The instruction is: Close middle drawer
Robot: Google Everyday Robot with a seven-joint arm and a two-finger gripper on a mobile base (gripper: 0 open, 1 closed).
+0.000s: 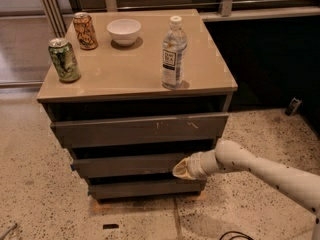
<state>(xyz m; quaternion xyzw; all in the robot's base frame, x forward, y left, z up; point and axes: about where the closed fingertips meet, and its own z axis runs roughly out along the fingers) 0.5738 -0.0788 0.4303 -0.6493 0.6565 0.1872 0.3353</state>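
Observation:
The middle drawer [125,165] is a wide, plain dark grey-brown front in the cabinet [220,91], below the scratched top drawer front [140,129] and above the narrower bottom front [145,188]. It stands out a little, less than the top drawer. My gripper [181,169] reaches in from the right on a white arm and touches the right end of the middle drawer front.
On the cabinet top stand a green can [64,59], an orange can [85,30], a white bowl [124,31] and a water bottle [174,53]. Speckled floor lies around. A dark wall is on the right, and a small black object [293,105] sits by it.

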